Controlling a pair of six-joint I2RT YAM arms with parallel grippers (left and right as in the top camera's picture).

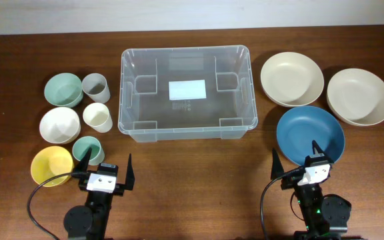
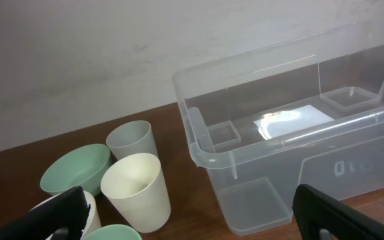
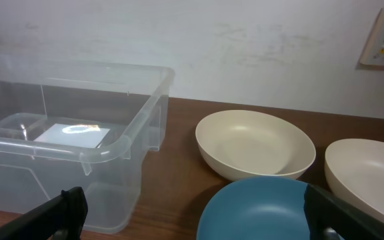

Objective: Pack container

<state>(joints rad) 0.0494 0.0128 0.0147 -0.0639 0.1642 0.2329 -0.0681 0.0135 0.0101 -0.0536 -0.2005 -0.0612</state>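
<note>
The large clear container [image 1: 129, 93] stands empty at the table's middle back, a white label on its base. It also shows in the left wrist view [image 2: 259, 143] and the right wrist view [image 3: 112, 150]. My left gripper [image 1: 105, 167] is open and empty near the front edge, left of the container, beside the cups. My right gripper [image 1: 295, 160] is open and empty at the front right, just before the blue bowl [image 1: 310, 135].
Left of the container are a green bowl [image 1: 63, 89], a grey cup [image 1: 96, 87], a cream cup [image 1: 97, 117], a white bowl [image 1: 59, 125], a teal cup [image 1: 87, 150] and a yellow bowl [image 1: 51, 165]. Two cream bowls [image 1: 292, 79] [image 1: 359, 96] sit at the right.
</note>
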